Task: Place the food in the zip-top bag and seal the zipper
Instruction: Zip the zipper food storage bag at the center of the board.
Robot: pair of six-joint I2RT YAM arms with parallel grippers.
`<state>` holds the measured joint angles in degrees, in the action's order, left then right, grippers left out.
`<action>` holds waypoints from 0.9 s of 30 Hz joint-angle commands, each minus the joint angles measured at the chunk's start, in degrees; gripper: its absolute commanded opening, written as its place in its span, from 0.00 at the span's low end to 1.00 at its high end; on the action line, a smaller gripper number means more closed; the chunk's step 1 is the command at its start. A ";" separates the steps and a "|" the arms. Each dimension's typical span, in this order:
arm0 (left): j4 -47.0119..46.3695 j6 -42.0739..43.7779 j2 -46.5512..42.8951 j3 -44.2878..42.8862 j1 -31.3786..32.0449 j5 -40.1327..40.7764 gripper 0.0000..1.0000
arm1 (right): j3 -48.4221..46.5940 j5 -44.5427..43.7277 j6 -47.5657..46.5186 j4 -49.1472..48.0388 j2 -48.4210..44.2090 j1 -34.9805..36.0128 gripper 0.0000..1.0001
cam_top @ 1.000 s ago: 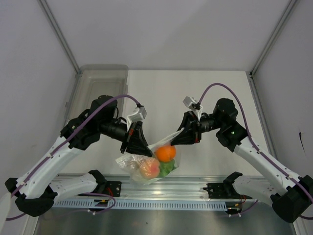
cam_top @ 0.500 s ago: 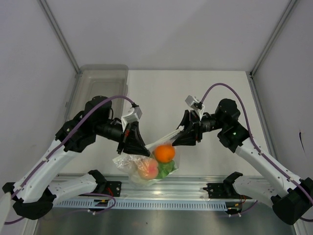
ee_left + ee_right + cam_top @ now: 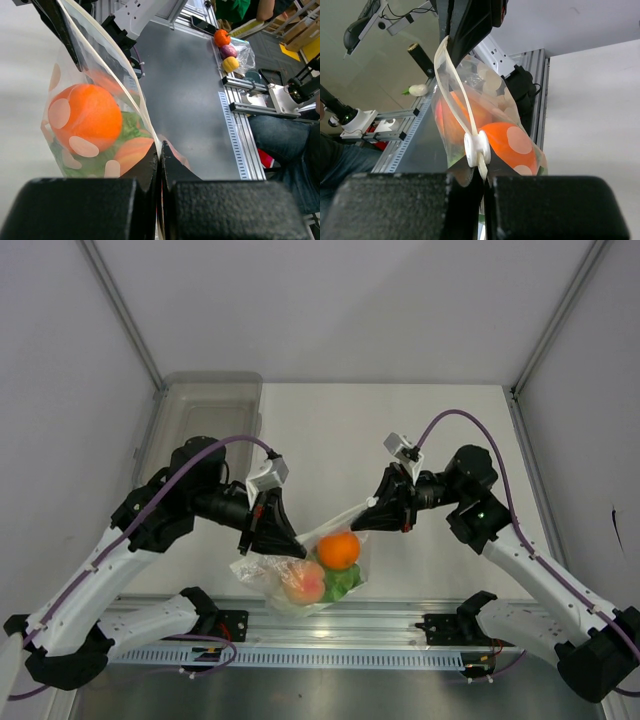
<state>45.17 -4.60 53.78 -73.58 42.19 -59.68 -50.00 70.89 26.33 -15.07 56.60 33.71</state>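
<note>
while the left gripper (image 3: 288, 548) clamps the zip-top bag's (image 3: 268, 578) zipper partway along and the right gripper (image 3: 360, 526) pinches its zipper at the slider (image 3: 477, 147), keep the strip taut; run the slider straight toward 9 o'clock. the food (image 3: 339, 549) sits inside.

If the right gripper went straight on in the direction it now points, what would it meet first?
The right gripper is shut on the zip-top bag at its white slider. Straight ahead runs the zipper strip, then probably the left gripper, shut on the strip partway along; depth is unclear.
</note>
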 commanded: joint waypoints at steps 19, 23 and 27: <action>-11.68 -9.99 7.39 9.42 -1.06 28.31 0.13 | 6.40 -16.49 -0.40 2.25 -2.28 -0.40 0.00; -12.91 -9.55 9.59 8.98 -1.06 27.34 0.14 | 8.60 -16.22 0.13 -0.40 0.35 -0.14 0.00; -14.23 -9.46 9.15 9.42 -1.06 27.86 0.33 | 8.69 -16.93 -0.84 0.56 1.58 -0.14 0.00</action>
<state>35.07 -13.43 63.79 -63.64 41.47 -31.83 -40.73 55.24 26.83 -11.66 58.30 33.19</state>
